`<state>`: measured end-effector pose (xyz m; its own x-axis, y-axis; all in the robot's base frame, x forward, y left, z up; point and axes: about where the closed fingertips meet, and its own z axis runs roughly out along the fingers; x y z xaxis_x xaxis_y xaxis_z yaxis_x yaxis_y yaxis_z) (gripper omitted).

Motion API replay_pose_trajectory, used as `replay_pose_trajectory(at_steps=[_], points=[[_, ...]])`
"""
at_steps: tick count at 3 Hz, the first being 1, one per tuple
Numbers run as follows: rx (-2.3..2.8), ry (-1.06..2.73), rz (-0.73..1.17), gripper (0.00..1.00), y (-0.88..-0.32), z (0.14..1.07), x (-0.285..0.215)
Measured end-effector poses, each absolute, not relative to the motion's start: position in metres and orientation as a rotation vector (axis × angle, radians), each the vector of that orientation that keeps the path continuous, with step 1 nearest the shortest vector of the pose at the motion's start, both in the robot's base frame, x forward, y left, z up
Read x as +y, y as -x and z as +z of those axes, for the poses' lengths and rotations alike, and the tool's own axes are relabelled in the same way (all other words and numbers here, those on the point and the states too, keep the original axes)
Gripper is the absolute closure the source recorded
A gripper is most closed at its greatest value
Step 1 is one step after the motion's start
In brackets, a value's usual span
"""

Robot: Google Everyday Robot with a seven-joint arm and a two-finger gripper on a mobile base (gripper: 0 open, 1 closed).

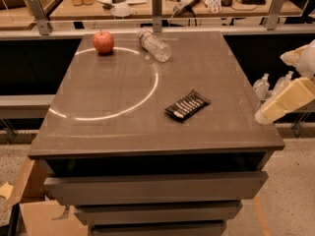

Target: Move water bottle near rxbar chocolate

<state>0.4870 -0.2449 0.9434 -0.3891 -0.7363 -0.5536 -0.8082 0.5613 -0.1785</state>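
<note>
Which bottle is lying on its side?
The water bottle, at the far edge of the table. The two small bottles beyond the table's right side stand upright. The pincer hangs off that right edge.

Warm, dim indoor light with a yellowish cast. A bright ring [154,85] of glare lies on the table [221,73] top, curving from the apple [103,42] round to the front left. The water bottle [155,45] shows small highlights. There is deep shadow under the tabletop overhang. The gripper [262,116], at the right edge beside the table, is lit pale cream. The bench [147,9] behind is brighter.
</note>
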Motion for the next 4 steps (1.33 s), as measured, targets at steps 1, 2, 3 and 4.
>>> replay_pose_trajectory(at_steps=[1, 2, 3, 4], points=[[2.109, 1.068, 0.218, 0.00, -0.513, 0.938, -0.245], [2.006, 0.963, 0.226, 0.00, -0.534, 0.938, -0.238], [1.950, 0.905, 0.195, 0.00, -0.549, 0.948, -0.238], [1.951, 0.905, 0.195, 0.00, -0.549, 0.947, -0.238]])
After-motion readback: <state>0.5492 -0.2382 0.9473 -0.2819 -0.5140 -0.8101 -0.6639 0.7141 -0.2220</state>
